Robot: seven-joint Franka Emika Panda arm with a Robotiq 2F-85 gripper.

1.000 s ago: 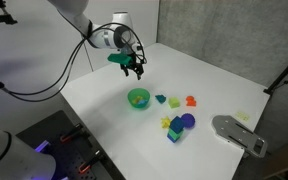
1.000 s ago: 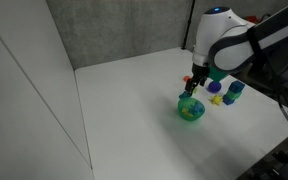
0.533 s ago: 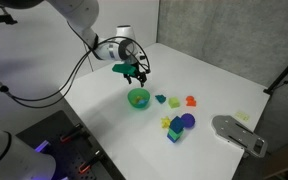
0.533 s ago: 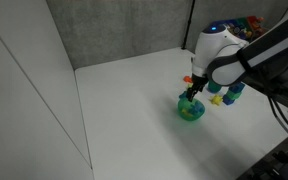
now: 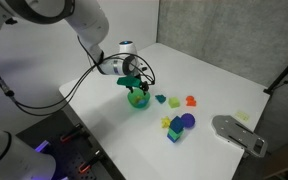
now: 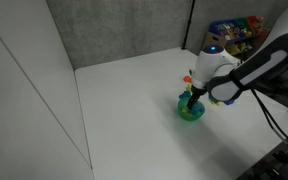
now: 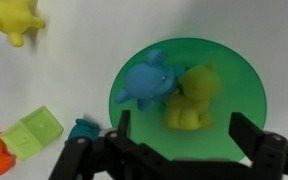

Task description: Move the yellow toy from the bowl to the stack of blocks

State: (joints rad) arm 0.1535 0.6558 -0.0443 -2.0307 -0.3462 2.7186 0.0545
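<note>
The green bowl (image 7: 250, 90) holds the yellow toy (image 7: 191, 97) and a blue toy (image 7: 147, 85), which touch each other. My gripper (image 7: 184, 135) is open, and its two dark fingers hang just above the bowl, either side of the yellow toy's near edge. In both exterior views the gripper (image 5: 134, 84) (image 6: 192, 95) sits directly over the bowl (image 5: 137, 100) (image 6: 191, 112). The stack of blocks (image 5: 180, 126), blue and green, stands on the white table apart from the bowl.
Loose teal (image 5: 161, 99), lime (image 5: 174, 101) and orange (image 5: 191, 101) toys lie in a row leading away from the bowl. A yellow star-like toy (image 5: 167, 124) lies beside the stack. A grey device (image 5: 239, 134) sits near the table edge. The table has walls behind it.
My gripper has come down over the bowl, close to its rim. It has stayed open. The toys have not moved.
</note>
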